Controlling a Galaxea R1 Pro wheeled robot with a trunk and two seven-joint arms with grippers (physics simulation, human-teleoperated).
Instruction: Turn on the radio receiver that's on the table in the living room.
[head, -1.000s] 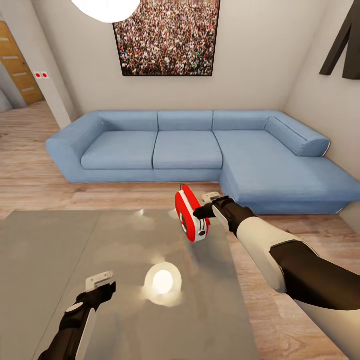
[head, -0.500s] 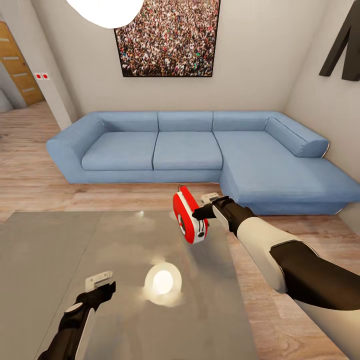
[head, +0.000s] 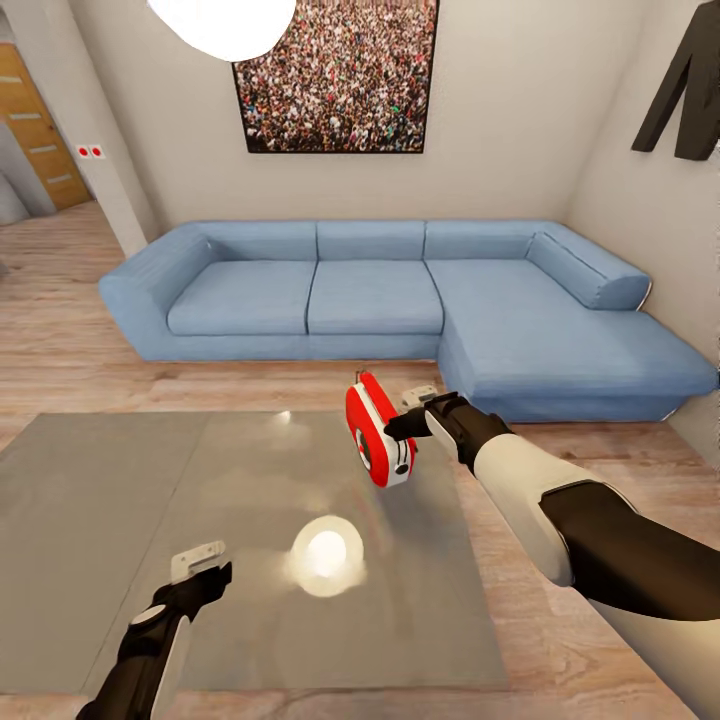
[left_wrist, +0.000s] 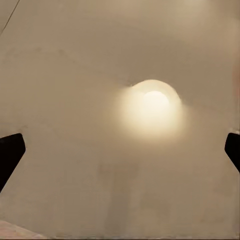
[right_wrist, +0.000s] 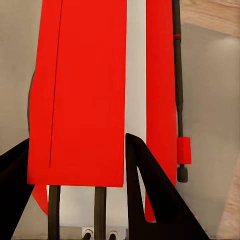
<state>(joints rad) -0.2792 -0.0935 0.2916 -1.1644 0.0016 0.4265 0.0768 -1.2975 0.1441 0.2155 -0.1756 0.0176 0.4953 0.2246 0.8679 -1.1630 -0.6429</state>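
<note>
The red radio receiver (head: 378, 430), with its white side band, hangs tilted over the far right part of the glossy grey table (head: 120, 500). My right gripper (head: 408, 410) is shut on it from the right side. In the right wrist view the radio (right_wrist: 85, 90) sits between the dark fingers (right_wrist: 150, 195), and its thin black antenna runs along one edge. My left gripper (head: 200, 565) hovers open over the table's near left part. The left wrist view has that gripper (left_wrist: 120, 152) spread wide above the bare tabletop (left_wrist: 75, 75).
A blue L-shaped sofa (head: 400, 300) stands beyond the table, its chaise reaching forward on the right. The lamp's bright reflection (head: 325, 555) lies on the tabletop. Wood floor (head: 560, 600) runs along the table's right side. A dark letter-shaped decoration (head: 680, 90) hangs on the right wall.
The whole picture has shifted a little, so the camera moved. The radio stays in my right gripper and has drifted slightly left. The left arm has not moved.
</note>
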